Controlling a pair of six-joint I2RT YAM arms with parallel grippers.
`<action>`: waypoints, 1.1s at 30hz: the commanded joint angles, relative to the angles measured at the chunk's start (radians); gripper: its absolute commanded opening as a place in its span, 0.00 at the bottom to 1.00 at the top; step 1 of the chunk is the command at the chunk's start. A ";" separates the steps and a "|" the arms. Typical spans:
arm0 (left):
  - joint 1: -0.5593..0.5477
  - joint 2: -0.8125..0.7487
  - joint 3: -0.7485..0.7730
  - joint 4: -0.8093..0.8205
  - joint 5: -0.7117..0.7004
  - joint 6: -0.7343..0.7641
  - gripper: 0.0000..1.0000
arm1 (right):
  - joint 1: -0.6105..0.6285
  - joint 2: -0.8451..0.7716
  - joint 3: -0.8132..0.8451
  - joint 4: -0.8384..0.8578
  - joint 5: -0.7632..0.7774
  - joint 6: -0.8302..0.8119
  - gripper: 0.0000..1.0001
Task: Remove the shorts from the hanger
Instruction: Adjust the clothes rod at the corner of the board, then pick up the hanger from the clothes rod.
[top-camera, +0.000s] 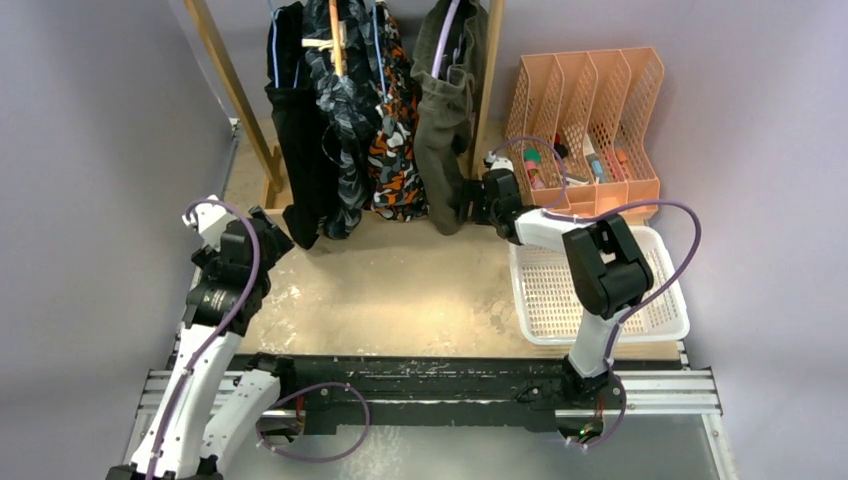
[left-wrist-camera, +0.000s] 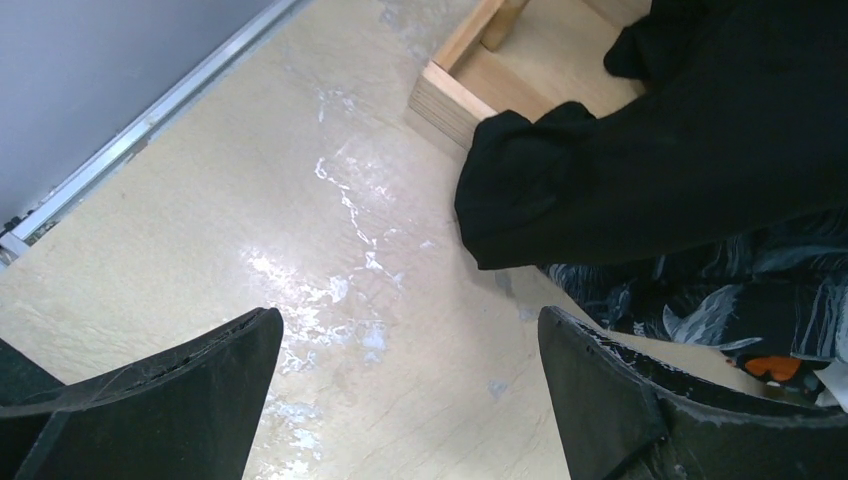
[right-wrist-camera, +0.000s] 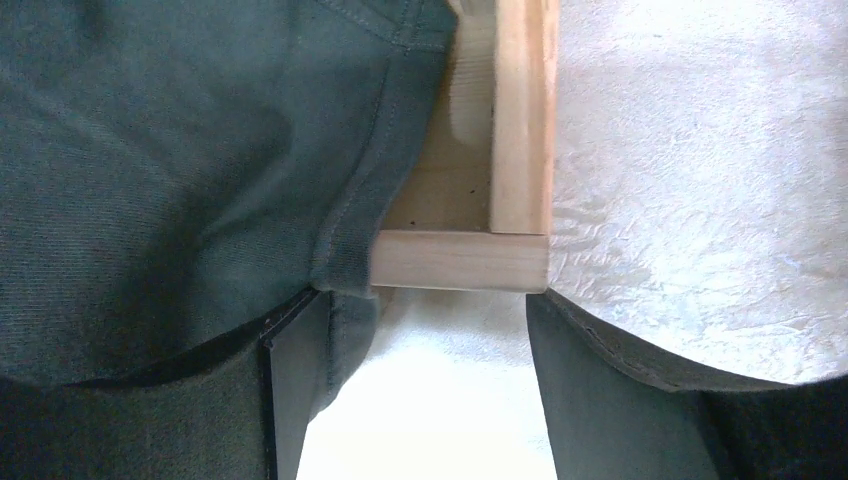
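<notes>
Lit softly and evenly from overhead, a little dim in the top view, with a lilac cast over the walls. Faint, diffuse shadows only. Black shorts at 11 o'clock crushed to flat dark, folds lost. Slight softness throughout.

From the left wrist, patchy white glare across the table from centre toward 7 o'clock. Fingers at 7 and 5 o'clock dark, crisp-edged.

From the right wrist, tabletop overexposed at 3 o'clock. Olive-green shorts at 9 o'clock sharp, weave visible. Fingers at 6 o'clock shadowed.
</notes>
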 joint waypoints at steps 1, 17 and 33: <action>-0.001 0.049 0.077 0.042 0.077 0.077 1.00 | -0.032 -0.044 0.084 -0.025 -0.057 -0.037 0.76; -0.002 0.346 0.463 0.234 0.116 0.182 0.97 | -0.031 -0.666 -0.128 -0.069 -0.344 -0.088 0.88; 0.005 0.699 0.847 0.250 0.226 0.363 0.87 | -0.032 -0.958 -0.283 -0.097 -0.357 -0.038 0.91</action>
